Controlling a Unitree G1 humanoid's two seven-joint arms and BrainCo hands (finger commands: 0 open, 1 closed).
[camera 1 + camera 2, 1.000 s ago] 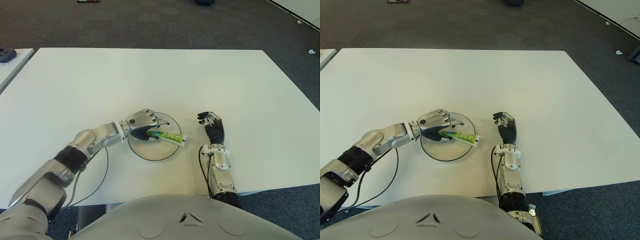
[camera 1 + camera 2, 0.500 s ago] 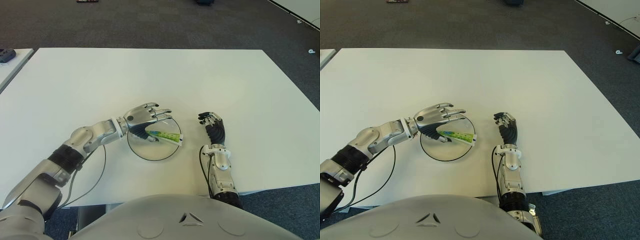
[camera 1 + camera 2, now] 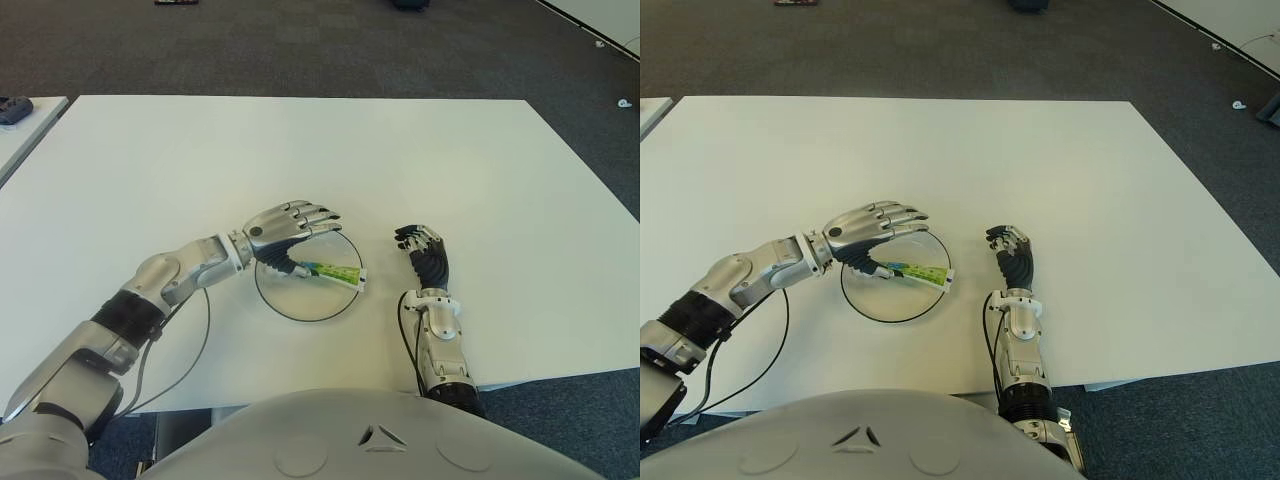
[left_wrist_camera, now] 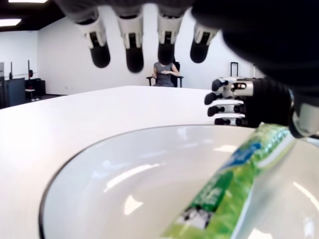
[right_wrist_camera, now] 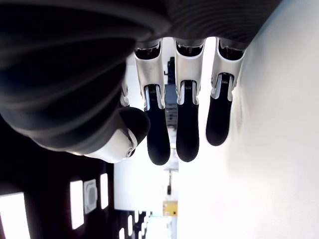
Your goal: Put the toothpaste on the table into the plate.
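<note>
White table (image 3: 300, 150): toothpaste (image 3: 335, 272) inside plate (image 3: 300, 312); left hand (image 3: 285, 225) spread above, empty.

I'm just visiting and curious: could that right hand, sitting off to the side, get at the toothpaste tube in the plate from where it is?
Probably yes. The toothpaste tube lies in the plate, its end toward the right hand, with bare table between. But the left hand hovers open above the plate and might crowd it.
</note>
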